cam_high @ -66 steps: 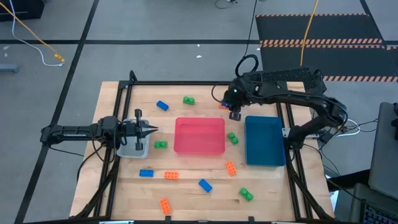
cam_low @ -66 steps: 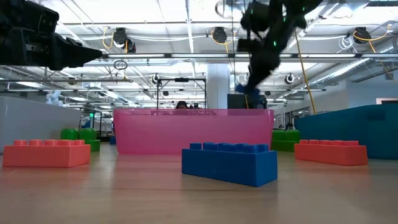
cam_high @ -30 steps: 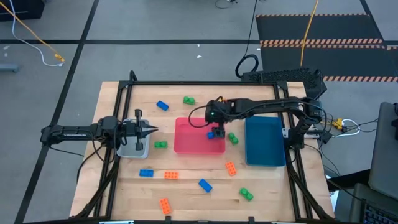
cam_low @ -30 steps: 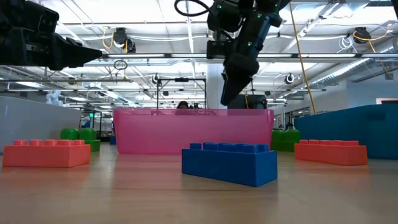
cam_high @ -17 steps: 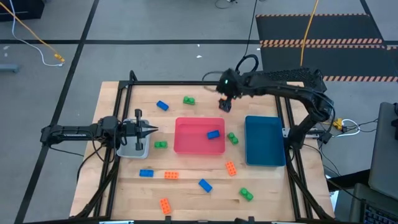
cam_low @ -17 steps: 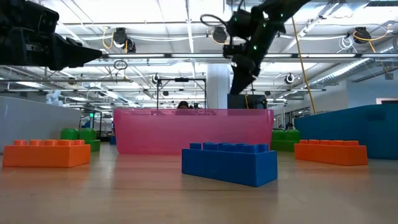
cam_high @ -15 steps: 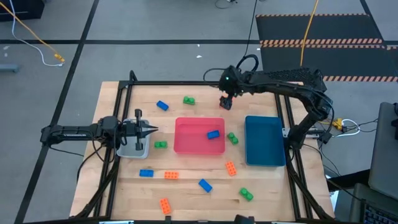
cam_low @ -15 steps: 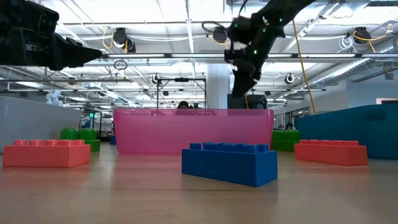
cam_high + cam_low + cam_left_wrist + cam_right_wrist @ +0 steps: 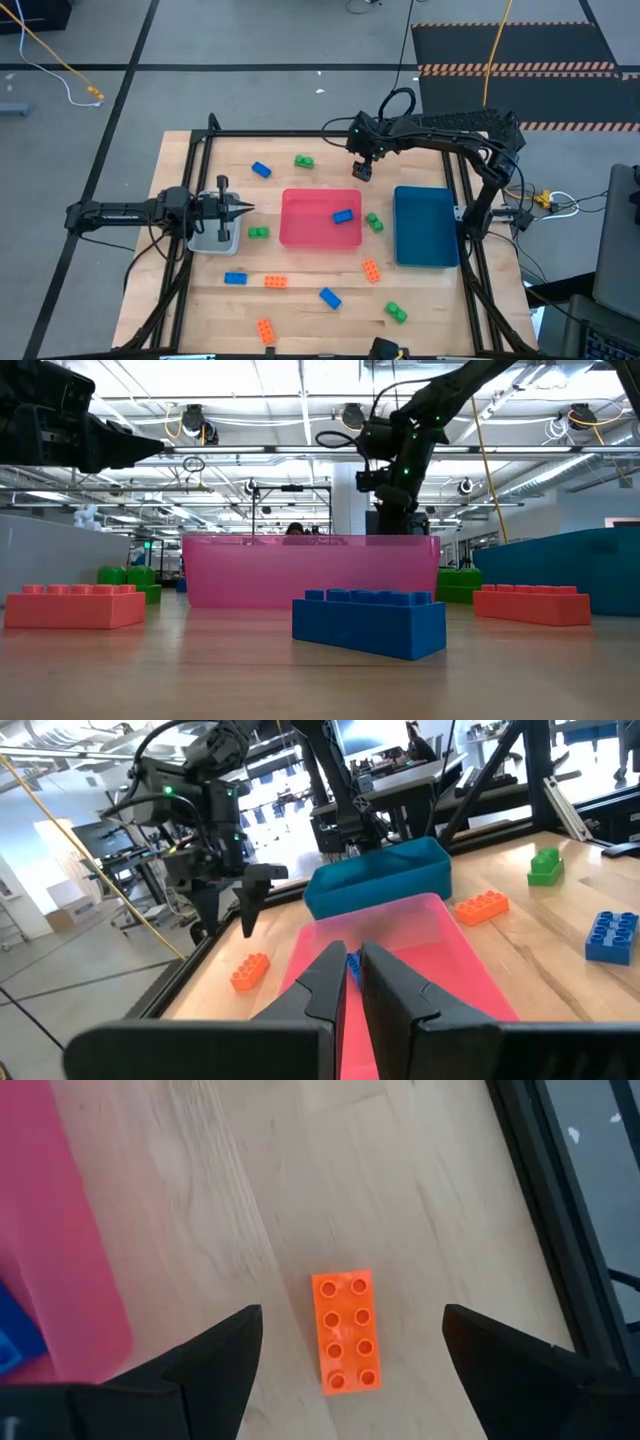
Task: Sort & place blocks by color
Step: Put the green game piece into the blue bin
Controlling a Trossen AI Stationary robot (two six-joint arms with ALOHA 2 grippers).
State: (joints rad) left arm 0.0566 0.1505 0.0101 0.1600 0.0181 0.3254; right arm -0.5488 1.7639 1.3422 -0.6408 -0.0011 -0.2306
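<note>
Nearest the low camera, a blue block (image 9: 369, 622) is lying on the wooden table (image 9: 300, 300), with an orange block (image 9: 75, 605) to one side of it and another orange block (image 9: 531, 603) to the other. Behind them the pink tray (image 9: 320, 240) is standing with one blue brick (image 9: 343, 216) lying inside it, beside the teal tray (image 9: 426, 227). The left gripper (image 9: 243, 208) is hovering over the grey tray (image 9: 215, 243), its fingers pressed together and holding nothing. Farther back, beyond the pink tray's far edge, the right gripper (image 9: 362, 171) is hanging above the table with its jaws spread wide and empty. An orange brick (image 9: 345, 1332) is lying flat on the wood directly below, centred in the gap between the two fingers and touching neither.
</note>
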